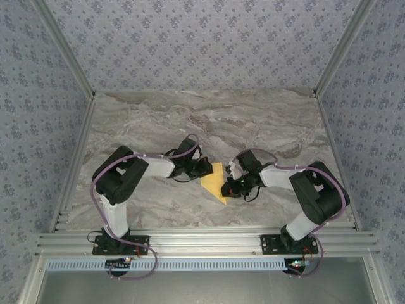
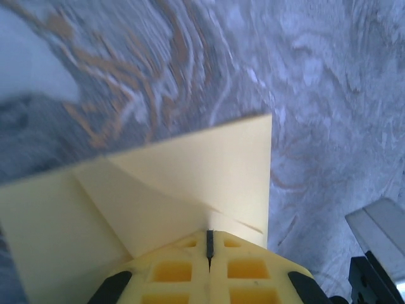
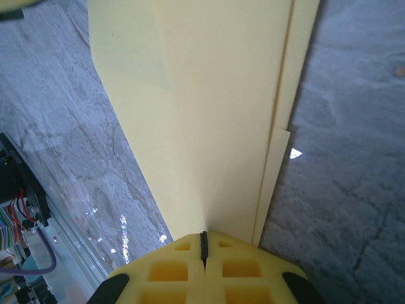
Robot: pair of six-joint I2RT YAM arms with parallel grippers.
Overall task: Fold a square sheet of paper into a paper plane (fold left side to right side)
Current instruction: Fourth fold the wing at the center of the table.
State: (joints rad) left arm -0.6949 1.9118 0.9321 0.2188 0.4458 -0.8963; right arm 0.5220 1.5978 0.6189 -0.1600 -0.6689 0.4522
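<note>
The yellow sheet of paper (image 1: 214, 183) sits mid-table, folded into a layered shape with a point toward the near edge. My left gripper (image 1: 207, 170) meets its upper left edge and my right gripper (image 1: 229, 185) its right edge. In the left wrist view, folded flaps of the paper (image 2: 209, 171) run into the closed slit of the left gripper (image 2: 209, 235). Seen from the right wrist, the long layered paper (image 3: 215, 95) runs straight out from the right gripper (image 3: 204, 235), whose jaws are pressed together on its edge.
The marble table top (image 1: 202, 120) stretches open behind the arms. Aluminium frame rails (image 1: 202, 244) line the near edge, with upright posts at the back corners. Cables and a rail (image 3: 19, 215) lie at the lower left of the right wrist view.
</note>
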